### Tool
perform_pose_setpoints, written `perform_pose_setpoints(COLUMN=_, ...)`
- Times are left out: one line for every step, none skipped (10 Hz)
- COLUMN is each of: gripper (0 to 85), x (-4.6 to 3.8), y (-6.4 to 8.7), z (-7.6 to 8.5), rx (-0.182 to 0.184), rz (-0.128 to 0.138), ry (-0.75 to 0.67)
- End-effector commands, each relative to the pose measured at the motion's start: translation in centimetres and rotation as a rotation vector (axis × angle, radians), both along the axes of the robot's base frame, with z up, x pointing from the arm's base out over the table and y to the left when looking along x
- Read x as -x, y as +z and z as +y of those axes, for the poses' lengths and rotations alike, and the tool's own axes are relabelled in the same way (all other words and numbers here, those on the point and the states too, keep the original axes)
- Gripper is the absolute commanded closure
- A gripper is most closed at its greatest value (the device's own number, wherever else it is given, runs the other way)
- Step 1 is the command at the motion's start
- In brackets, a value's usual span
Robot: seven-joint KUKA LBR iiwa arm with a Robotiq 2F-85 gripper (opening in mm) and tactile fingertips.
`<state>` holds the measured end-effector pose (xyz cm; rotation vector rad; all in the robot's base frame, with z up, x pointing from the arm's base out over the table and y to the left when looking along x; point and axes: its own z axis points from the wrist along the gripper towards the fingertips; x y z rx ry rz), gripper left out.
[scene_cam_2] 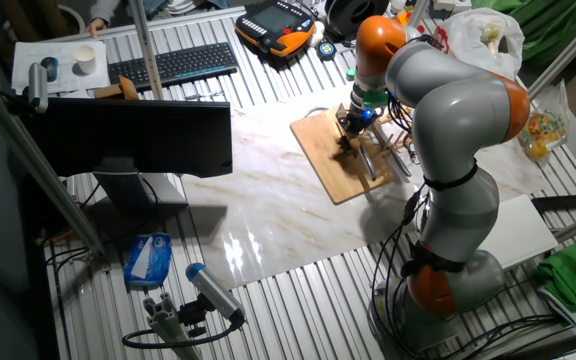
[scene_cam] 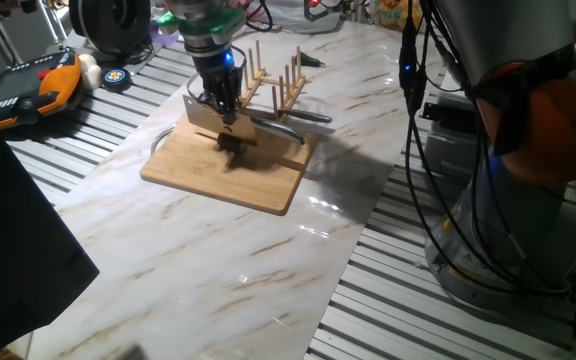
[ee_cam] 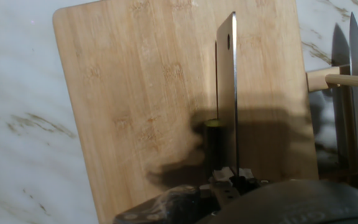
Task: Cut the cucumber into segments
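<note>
A wooden cutting board lies on the marble table; it also shows in the other fixed view and the hand view. The cucumber, short and dark green with a pale end, lies on the board, in shadow. It shows in one fixed view as a dark stub. My gripper is shut on the blade of a cleaver. The blade stands edge-down along the cucumber's right side. My gripper shows at the bottom of the hand view. No separate segments show.
A wooden peg rack stands just behind the board. One other knife lies beside the board's right edge. An orange teach pendant and a tape roll lie at the far left. Cables and the arm's base stand at the right.
</note>
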<state>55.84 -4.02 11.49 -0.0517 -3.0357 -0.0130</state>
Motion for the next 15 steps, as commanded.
perform_pose_setpoints(gripper=84.3, x=0.02, y=-0.1, z=0.0, rx=0.000, rz=0.000, ry=0.000)
perform_pose_setpoints(gripper=84.3, x=0.06, y=-0.1, z=0.0, rx=0.000, rz=0.000, ry=-0.002)
perform_pose_setpoints(gripper=84.3, x=0.12, y=-0.2, z=0.0, rx=0.000, rz=-0.001, ry=-0.003)
perform_pose_setpoints(gripper=84.3, x=0.17, y=-0.3, z=0.0, rx=0.000, rz=-0.003, ry=-0.003)
perform_pose_setpoints(gripper=84.3, x=0.22, y=-0.4, z=0.1, rx=0.000, rz=-0.003, ry=-0.005)
perform_pose_setpoints(gripper=84.3, x=0.27, y=-0.4, z=0.1, rx=0.001, rz=-0.004, ry=-0.008)
perform_pose_setpoints(gripper=84.3, x=0.31, y=-0.5, z=0.1, rx=0.001, rz=-0.004, ry=-0.008)
perform_pose_setpoints(gripper=84.3, x=0.32, y=-0.5, z=0.1, rx=0.001, rz=-0.004, ry=-0.008)
perform_pose_setpoints(gripper=84.3, x=0.32, y=-0.6, z=0.1, rx=0.001, rz=-0.004, ry=-0.009)
perform_pose_setpoints(gripper=84.3, x=0.29, y=-0.7, z=0.0, rx=0.001, rz=-0.004, ry=-0.011)
perform_pose_setpoints(gripper=84.3, x=0.23, y=-0.9, z=0.0, rx=-0.002, rz=-0.004, ry=-0.011)
perform_pose_setpoints(gripper=84.3, x=0.19, y=-1.0, z=-0.1, rx=-0.002, rz=-0.004, ry=-0.011)
perform_pose_setpoints(gripper=84.3, x=0.17, y=-1.0, z=-0.1, rx=-0.004, rz=-0.004, ry=-0.009)
perform_pose_setpoints(gripper=84.3, x=0.16, y=-1.1, z=-0.2, rx=-0.004, rz=-0.004, ry=-0.009)
perform_pose_setpoints(gripper=84.3, x=0.16, y=-1.1, z=-0.2, rx=-0.004, rz=-0.004, ry=-0.009)
